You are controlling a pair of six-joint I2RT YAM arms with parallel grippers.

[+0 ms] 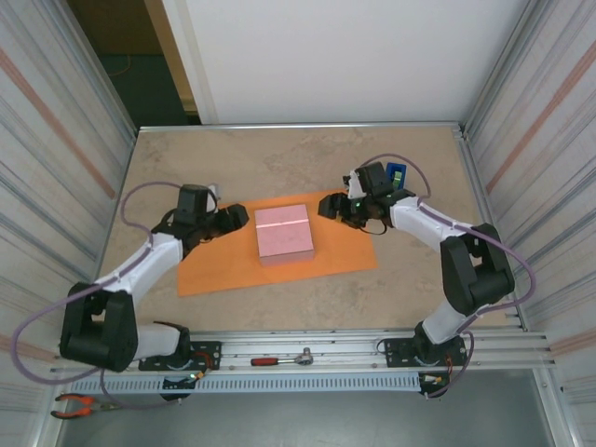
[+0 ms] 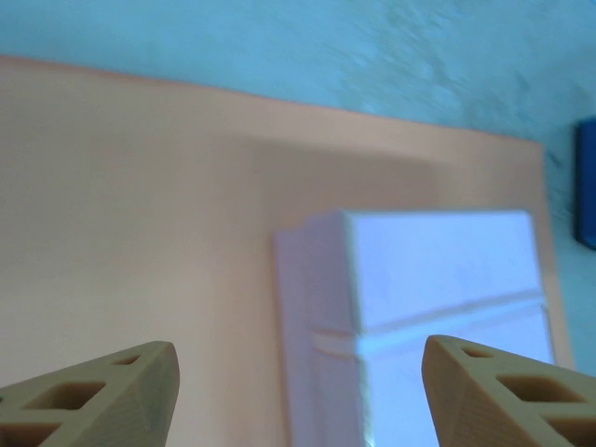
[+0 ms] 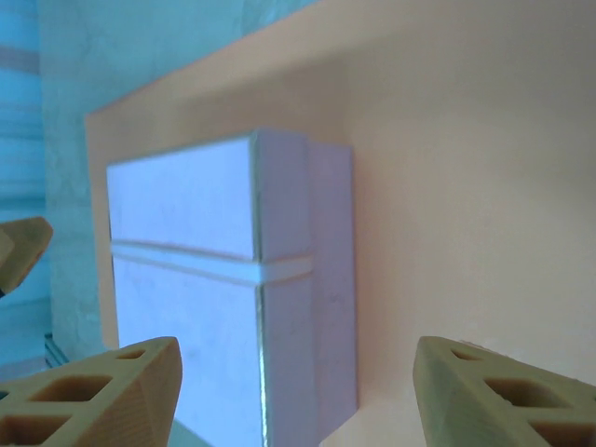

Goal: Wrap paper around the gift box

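Note:
The pink gift box (image 1: 283,233) with a pale stripe across its lid lies on the orange paper (image 1: 219,268), which lies flat on the beige table. My left gripper (image 1: 238,217) hovers over the paper just left of the box. In the left wrist view its jaws (image 2: 300,354) stand open and empty, with the box (image 2: 438,270) and paper (image 2: 140,205) beyond them. My right gripper (image 1: 330,208) sits at the paper's far right corner, close to the box. It is open (image 3: 296,349) with nothing between its fingers, facing the box (image 3: 186,279) and paper (image 3: 466,186).
Metal enclosure walls (image 1: 56,140) flank the table on both sides. A red-handled tool (image 1: 282,358) lies on the front rail and orange pliers (image 1: 79,403) lie at the near left. Bare tabletop (image 1: 279,163) stretches behind the paper.

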